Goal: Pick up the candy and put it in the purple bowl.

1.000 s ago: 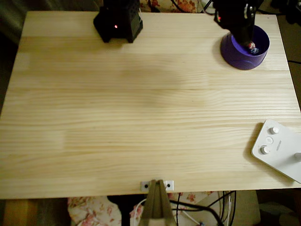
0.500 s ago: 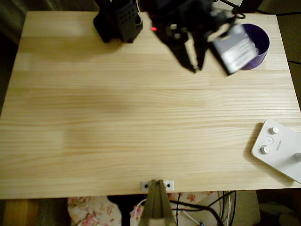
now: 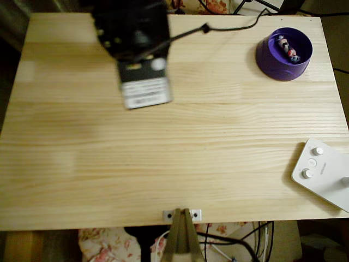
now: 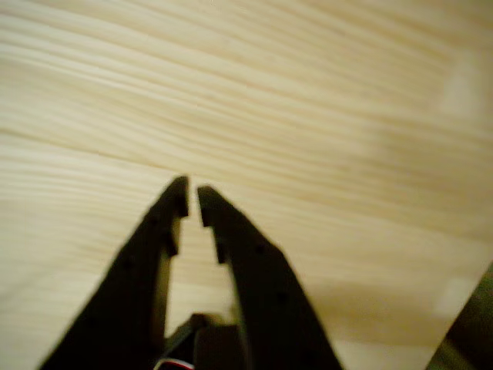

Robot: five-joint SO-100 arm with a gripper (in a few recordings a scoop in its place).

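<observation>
The purple bowl (image 3: 270, 57) stands at the table's far right corner in the overhead view. Inside it lies the candy (image 3: 286, 48), a small white-pink wrapped sweet with dark marks. My black arm (image 3: 133, 38) is a blurred shape over the far left part of the table, well away from the bowl, with a white-labelled motor block (image 3: 144, 90) sticking out toward the middle. In the wrist view my gripper (image 4: 192, 197) hangs over bare wood, its two black fingers (image 4: 246, 254) almost touching at the tips, with nothing between them.
A white device with knobs (image 3: 322, 172) lies at the near right edge of the wooden table (image 3: 174, 164). A metal clamp (image 3: 182, 214) sits at the middle of the near edge. A black cable (image 3: 229, 26) runs along the far edge.
The arm has swung left from over the bowl to the far left of the table. The candy stays in the bowl, in plain sight now.
</observation>
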